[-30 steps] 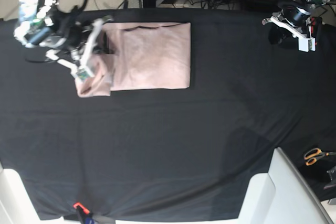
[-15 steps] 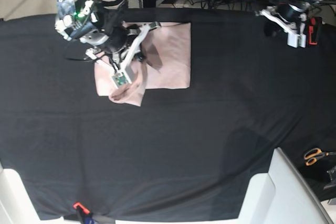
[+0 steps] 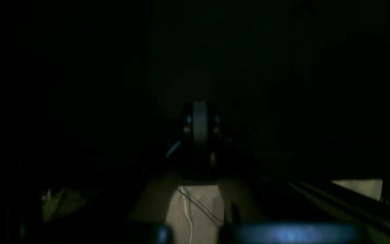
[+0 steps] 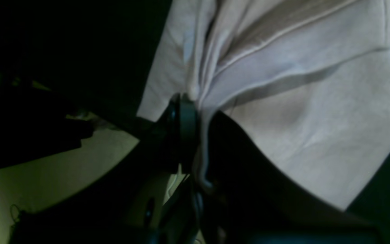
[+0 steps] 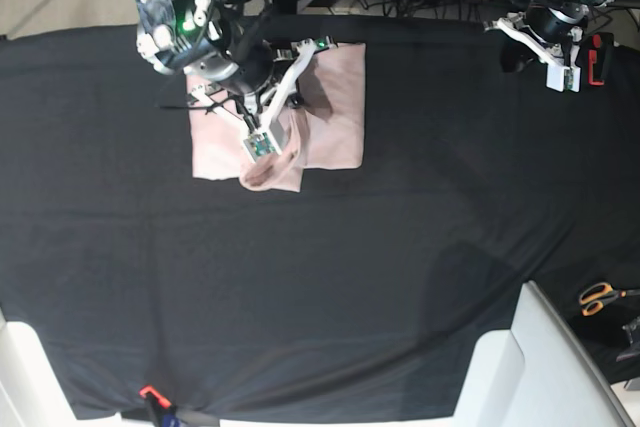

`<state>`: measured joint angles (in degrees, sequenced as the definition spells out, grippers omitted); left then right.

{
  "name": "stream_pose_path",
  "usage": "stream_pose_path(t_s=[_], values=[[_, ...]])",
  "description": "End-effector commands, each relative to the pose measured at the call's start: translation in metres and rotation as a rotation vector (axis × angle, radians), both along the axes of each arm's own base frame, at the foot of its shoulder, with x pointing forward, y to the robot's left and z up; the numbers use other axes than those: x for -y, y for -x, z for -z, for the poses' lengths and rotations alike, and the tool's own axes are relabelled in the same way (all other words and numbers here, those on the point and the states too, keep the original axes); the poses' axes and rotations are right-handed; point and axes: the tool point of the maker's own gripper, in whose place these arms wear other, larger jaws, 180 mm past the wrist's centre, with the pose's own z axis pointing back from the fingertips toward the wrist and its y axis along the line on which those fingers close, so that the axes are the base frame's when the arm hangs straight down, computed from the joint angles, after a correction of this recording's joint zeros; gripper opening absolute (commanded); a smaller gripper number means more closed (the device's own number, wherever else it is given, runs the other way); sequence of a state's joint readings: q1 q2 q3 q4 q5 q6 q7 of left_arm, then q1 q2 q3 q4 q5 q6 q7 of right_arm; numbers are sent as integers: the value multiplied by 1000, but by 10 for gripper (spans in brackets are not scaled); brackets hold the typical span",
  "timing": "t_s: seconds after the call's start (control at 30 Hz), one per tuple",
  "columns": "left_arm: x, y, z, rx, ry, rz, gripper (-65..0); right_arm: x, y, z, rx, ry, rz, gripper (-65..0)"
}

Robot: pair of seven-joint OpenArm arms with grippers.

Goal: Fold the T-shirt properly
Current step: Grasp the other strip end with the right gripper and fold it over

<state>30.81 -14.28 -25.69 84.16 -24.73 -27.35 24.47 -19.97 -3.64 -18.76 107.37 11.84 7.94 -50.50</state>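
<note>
From where I sit, the T-shirt [image 5: 330, 112] lies near the far edge of the black table cloth [image 5: 320, 277], left of centre in the base view, already reduced to a compact pink block with a straight right edge. Its left part is raised and bunched, because my right gripper [image 4: 195, 112] is clamped on a gathered fold of the cloth; in the right wrist view the fabric runs straight between the closed jaws and drapes away to the right in soft ridges. I judge this to be a late fold, with one side being carried across the body of the shirt, so most of the work looks done. What is left, as I read it, is to lay that flap flat, let go, and smooth the lower corner that hangs out of line. My left gripper [image 5: 545, 47] is parked well apart at the far right corner, closed on nothing. Its own camera is nearly black. A pair of scissors [image 5: 598, 297] lies at the right edge.
</note>
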Motion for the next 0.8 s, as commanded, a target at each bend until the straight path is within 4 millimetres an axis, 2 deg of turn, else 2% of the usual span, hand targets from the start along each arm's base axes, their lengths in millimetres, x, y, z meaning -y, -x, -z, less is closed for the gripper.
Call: stream_pose_path(t_s=[0.0, 0.1, 0.43, 0.6, 0.77], values=[[1, -6, -10, 39, 4, 29, -650, -6, -8, -8, 32, -28, -2, -648], [9, -6, -11, 47, 27, 71, -650, -7, -8, 1, 10, -19, -7, -648], [8, -5, -10, 43, 26, 72, -650, -9, -11, 0, 15, -18, -17, -647], [8, -4, -9, 41, 27, 71, -650, -21, -10, -4, 29, -26, -61, -645], [8, -4, -9, 39, 27, 70, -650, -21, -8, 3, 9, -18, -67, -639]])
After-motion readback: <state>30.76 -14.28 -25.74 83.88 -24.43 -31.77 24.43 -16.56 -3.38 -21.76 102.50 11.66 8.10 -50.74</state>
